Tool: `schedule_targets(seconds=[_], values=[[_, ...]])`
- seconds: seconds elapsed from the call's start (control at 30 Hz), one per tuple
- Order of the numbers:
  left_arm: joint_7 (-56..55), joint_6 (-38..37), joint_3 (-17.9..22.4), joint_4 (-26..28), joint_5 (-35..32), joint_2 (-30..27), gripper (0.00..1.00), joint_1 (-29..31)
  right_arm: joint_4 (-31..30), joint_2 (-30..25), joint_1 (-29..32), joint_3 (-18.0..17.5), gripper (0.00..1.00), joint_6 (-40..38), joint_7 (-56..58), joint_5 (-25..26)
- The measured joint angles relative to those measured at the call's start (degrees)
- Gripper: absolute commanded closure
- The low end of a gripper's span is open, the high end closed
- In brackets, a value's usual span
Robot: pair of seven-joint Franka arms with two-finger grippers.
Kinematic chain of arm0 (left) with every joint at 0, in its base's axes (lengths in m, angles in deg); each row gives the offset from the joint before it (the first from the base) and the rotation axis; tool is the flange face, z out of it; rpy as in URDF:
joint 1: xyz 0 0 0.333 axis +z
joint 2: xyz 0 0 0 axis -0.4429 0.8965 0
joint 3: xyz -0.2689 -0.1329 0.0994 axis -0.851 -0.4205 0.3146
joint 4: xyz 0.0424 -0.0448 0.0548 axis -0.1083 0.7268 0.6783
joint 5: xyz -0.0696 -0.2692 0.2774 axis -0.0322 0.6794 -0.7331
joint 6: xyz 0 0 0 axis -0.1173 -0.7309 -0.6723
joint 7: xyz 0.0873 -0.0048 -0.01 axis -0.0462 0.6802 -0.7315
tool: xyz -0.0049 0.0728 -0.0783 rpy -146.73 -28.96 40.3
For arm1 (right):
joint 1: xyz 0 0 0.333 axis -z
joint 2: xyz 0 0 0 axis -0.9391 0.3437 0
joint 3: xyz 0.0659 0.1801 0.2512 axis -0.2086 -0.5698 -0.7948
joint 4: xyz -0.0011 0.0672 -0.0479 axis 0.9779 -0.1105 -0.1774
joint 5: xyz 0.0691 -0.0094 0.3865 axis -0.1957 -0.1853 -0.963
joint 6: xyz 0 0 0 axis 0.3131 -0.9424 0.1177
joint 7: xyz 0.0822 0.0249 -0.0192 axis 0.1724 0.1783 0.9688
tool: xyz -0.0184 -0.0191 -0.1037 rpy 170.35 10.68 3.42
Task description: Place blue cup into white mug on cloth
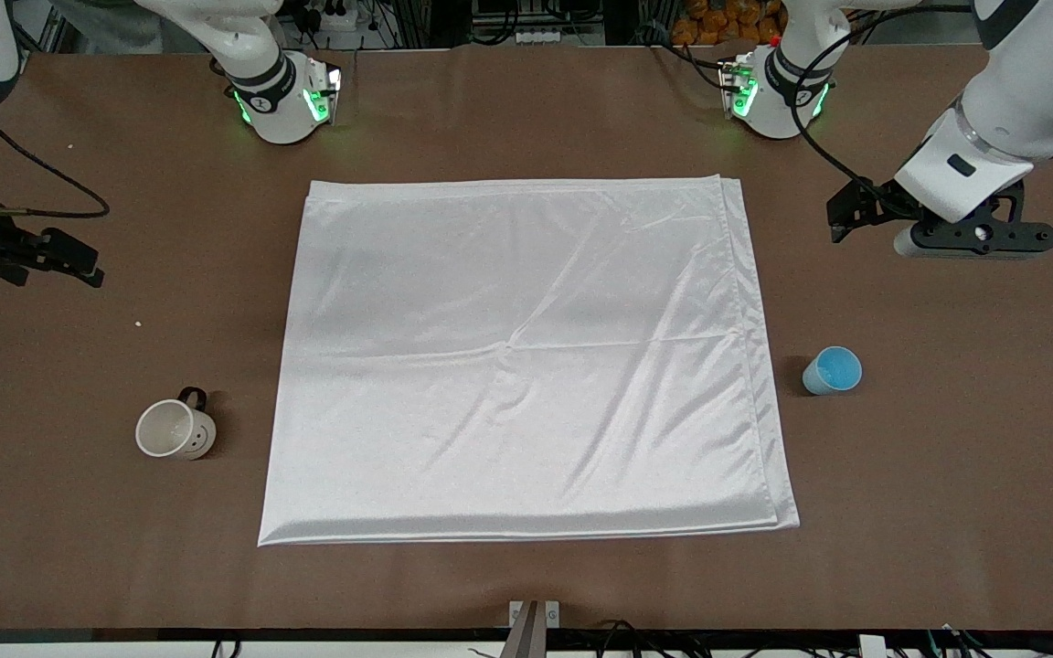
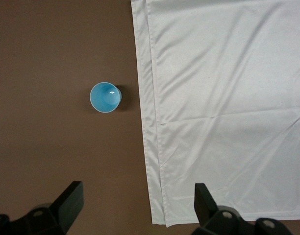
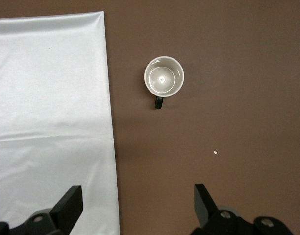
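While both cups flank the cloth [image 1: 526, 356], its edges lie bare.

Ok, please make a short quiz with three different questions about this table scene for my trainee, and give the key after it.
1. True or false: the blue cup stands on the cloth.
2. The white mug stands on the bare table toward which arm's end? A) left B) right
3. Fill in: both the left gripper and the right gripper are ____ and hold nothing.

Key: 1 false, it stands on the table beside the cloth; 2 B; 3 open.
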Motion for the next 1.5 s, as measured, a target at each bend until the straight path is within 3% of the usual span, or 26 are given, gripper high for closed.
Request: schedule_targets(seconds=[0.27,0.53,1.1,1.5], values=[[0.0,0.0,0.0,0.5,0.0,0.5,0.0,0.0,-3.9,1.1,0.1,0.0,0.0,5.6,0.1,0.0],[-0.2,3.2,0.1,2.6,0.0,1.4,0.0,0.9,-11.7,2.4,0.4,0.0,0.0,15.9,0.9,0.0],[-0.2,16.0,0.1,14.1,-0.9,2.0,0.48,2.7,-14.4,13.0,2.8,0.1,0.0,24.9,1.8,0.0],[-0.2,17.9,0.1,15.6,-1.7,3.2,0.73,3.3,-14.5,20.3,4.8,0.2,0.0,29.1,5.3,-0.1]])
